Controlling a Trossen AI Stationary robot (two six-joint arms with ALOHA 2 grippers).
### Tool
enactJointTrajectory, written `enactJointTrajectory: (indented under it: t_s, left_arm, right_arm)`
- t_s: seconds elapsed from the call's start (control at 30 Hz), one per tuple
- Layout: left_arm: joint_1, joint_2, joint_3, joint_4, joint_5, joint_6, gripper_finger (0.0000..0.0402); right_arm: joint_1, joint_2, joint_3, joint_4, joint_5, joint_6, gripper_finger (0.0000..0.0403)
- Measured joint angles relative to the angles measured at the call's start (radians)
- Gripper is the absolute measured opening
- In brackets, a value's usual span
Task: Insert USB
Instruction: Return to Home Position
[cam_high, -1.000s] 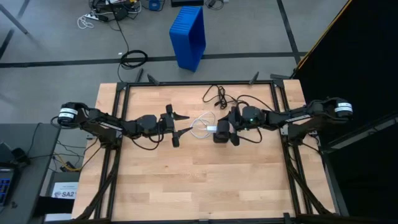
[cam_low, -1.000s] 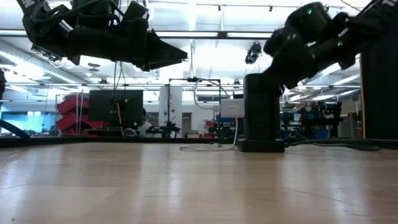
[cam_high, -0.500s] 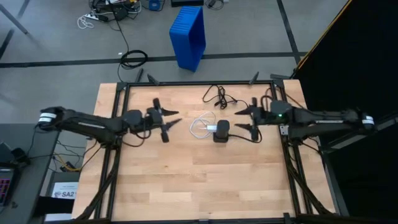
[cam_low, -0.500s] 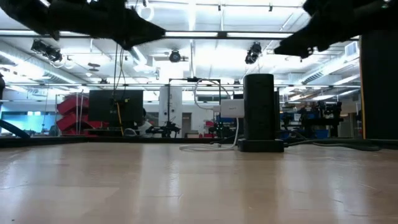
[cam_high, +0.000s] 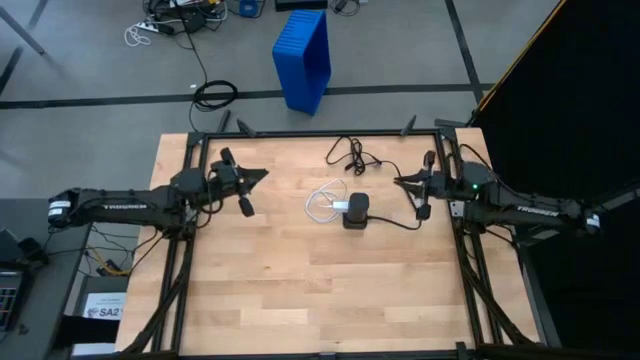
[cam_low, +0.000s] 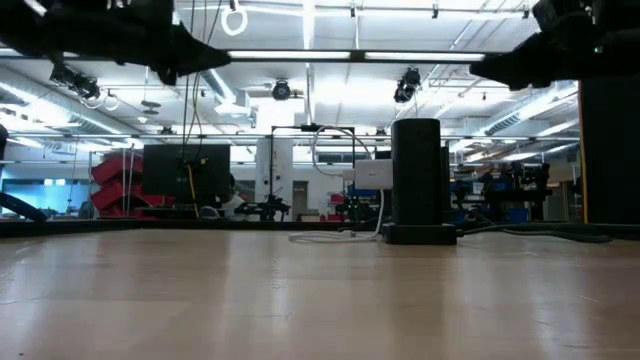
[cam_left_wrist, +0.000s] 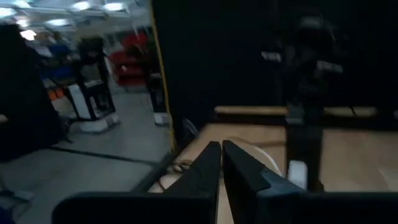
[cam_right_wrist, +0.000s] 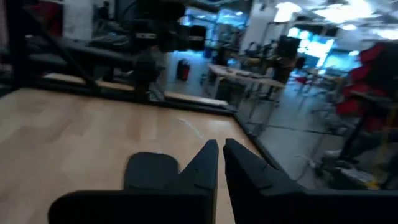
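Note:
The USB (cam_high: 322, 203) is a thin white cable lying in a small loop on the table's middle. Its white plug end (cam_high: 342, 207) meets the side of an upright black adapter box (cam_high: 356, 212), which stands on its base (cam_low: 418, 235). The plug (cam_low: 372, 175) shows high on the box in the low view. My left gripper (cam_high: 262, 175) hangs shut above the table, left of the loop. My right gripper (cam_high: 398, 182) hangs shut right of the box. Both wrist views show the fingers closed on nothing: left gripper (cam_left_wrist: 221, 155), right gripper (cam_right_wrist: 219, 155).
The box's thin black cord (cam_high: 350, 155) curls toward the far edge, and another stretch runs right from the box (cam_high: 395, 225). A black metal frame (cam_high: 320, 133) borders the table. A blue bin (cam_high: 303, 58) stands on the floor beyond.
Both grippers have drawn back from the middle and risen, the left toward the table's left edge, the right away from the black box toward the right edge. Both have gone from open to shut, holding nothing. The USB loop and the box have stayed put.

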Motion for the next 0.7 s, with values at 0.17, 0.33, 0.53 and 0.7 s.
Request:
enactJointTrajectory:
  t_s: [0.17, 0.33, 0.53, 0.7]
  left_arm:
    - [0.067, -0.161, -0.05, -0.002, 0.081, -0.017, 0.0]
    - [0.09, -0.258, -0.142, 0.002, 0.153, -0.107, 0.0]
    - [0.09, -0.282, -0.255, 0.061, 0.158, -0.137, 0.0]
    - [0.095, -0.281, -0.314, 0.049, 0.118, -0.177, 0.0]
  right_arm:
    - [-0.092, -0.121, -0.039, 0.028, -0.116, 0.019, 0.0]
    - [-0.161, -0.198, -0.122, 0.044, -0.195, 0.058, 0.0]
    - [-0.209, -0.22, -0.196, 0.018, -0.23, 0.11, 0.0]
    - [-0.227, -0.219, -0.196, -0.002, -0.247, 0.108, 0.0]
